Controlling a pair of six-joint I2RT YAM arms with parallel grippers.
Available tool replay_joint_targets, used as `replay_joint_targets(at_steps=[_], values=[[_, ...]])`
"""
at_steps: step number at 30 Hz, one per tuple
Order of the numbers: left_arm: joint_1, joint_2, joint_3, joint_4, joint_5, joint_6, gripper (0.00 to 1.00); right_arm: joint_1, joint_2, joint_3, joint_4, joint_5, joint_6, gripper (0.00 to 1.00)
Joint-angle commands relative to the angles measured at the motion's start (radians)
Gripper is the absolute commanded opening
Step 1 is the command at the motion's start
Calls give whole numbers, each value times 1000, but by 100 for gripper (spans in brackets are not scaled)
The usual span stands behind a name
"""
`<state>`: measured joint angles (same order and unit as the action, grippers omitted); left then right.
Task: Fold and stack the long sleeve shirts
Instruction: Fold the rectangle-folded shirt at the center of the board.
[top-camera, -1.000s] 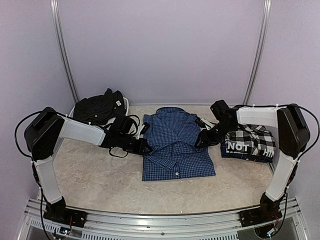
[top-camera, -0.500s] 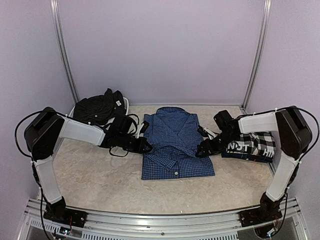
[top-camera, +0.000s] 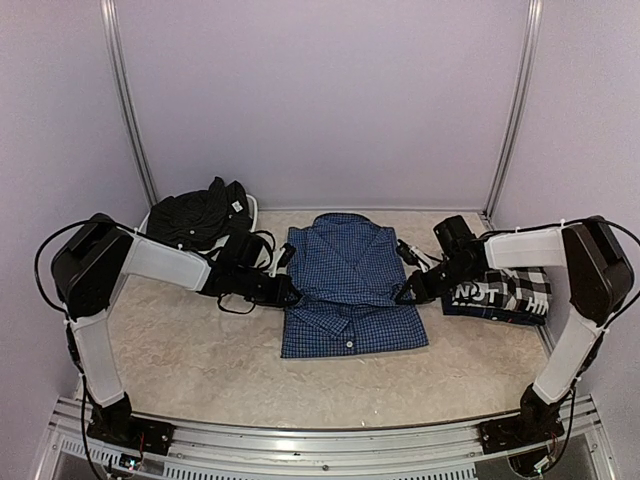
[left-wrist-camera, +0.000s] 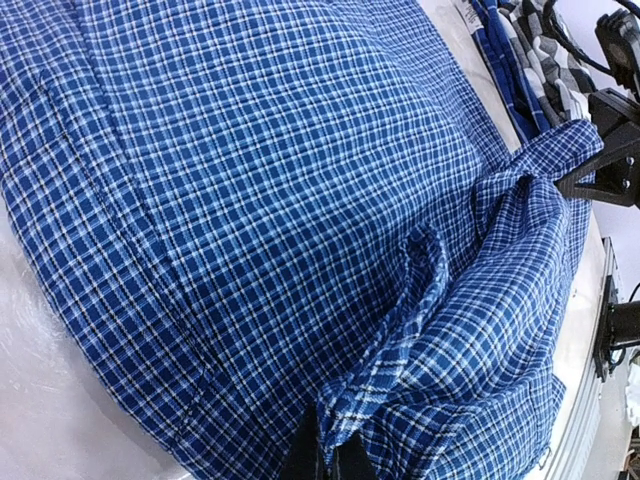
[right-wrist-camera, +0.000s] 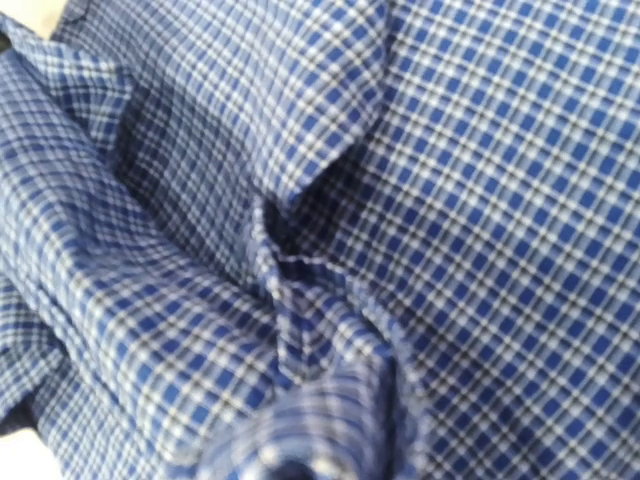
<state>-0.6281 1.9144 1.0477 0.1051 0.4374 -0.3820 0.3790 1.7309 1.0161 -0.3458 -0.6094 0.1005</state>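
Note:
The blue checked long sleeve shirt lies folded in the middle of the table, collar toward the back. My left gripper is shut on a fold at its left edge; the dark fingertips pinch bunched blue cloth. My right gripper is at the shirt's right edge, shut on a raised corner of blue cloth. In the right wrist view blue cloth fills the frame and hides the fingers. The black-and-white checked shirt lies folded at the right. The plain black shirt is heaped at the back left.
Pale walls with metal rails enclose the table on three sides. The right arm's links pass over the black-and-white shirt. An aluminium frame runs along the near edge between the arm bases.
My right gripper came down to the blue shirt's right edge and shut on the cloth. The shirt's near hem has drawn slightly back. The left gripper has held its grip, barely moving.

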Motion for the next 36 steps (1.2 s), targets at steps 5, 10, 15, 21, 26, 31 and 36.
replay_joint_targets(at_steps=[5, 10, 15, 21, 26, 31, 36], values=[[25, -22, 17, 12, 26, -29, 0, -22, -54, 62, -34, -20, 12, 0], [32, -45, 39, -2, 52, -41, 0, -33, -75, 103, -73, -23, 16, 0], [51, -64, 63, -17, 67, -45, 0, -52, -73, 147, -100, -18, 15, 0], [80, -41, 104, -31, 76, -47, 0, -80, -16, 189, -104, -19, 13, 0], [100, -13, 122, -19, 72, -56, 0, -92, 48, 226, -85, -10, 15, 0], [108, 48, 153, -10, 41, -63, 0, -95, 130, 261, -32, -4, 27, 0], [108, 116, 188, -9, -25, -64, 0, -94, 210, 292, 7, 31, 31, 12]])
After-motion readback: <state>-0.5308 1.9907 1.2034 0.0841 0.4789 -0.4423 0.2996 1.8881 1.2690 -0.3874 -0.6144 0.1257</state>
